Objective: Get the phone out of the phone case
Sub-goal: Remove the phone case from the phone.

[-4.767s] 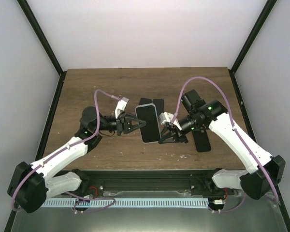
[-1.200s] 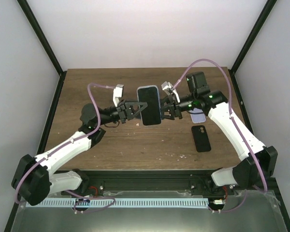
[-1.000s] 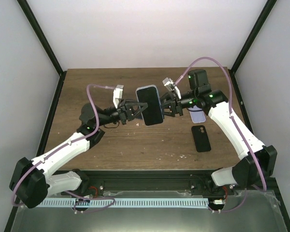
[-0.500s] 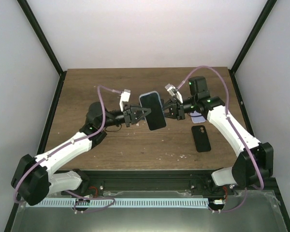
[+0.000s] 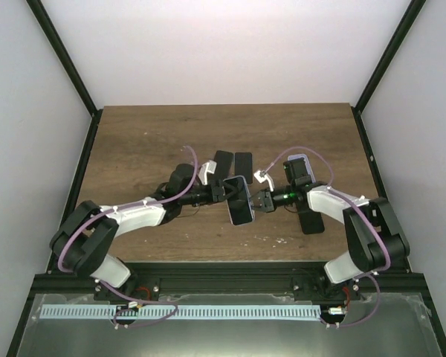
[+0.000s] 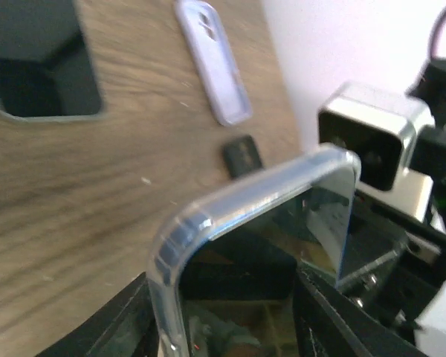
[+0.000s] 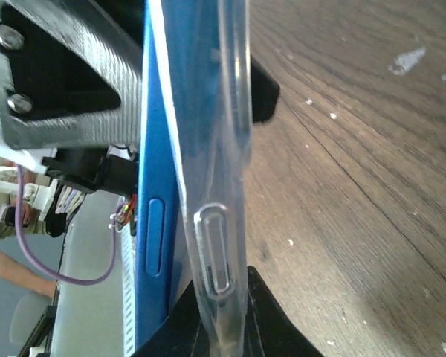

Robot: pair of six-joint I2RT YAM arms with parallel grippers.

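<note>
L gripper (image 5: 224,195): opening around phone (image 5: 240,202) | R gripper (image 7: 217,327): pinching clear case (image 7: 234,111) rim (gapped from blue phone edge)

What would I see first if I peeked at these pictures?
You'd see the left gripper and the right gripper meeting in the middle of the wooden table, the right one pinching the phone's case, the left one open around it. In the right wrist view, the clear case seems to gape a little from the phone's blue edge. A black case lies flat on the right side of the table.
</note>
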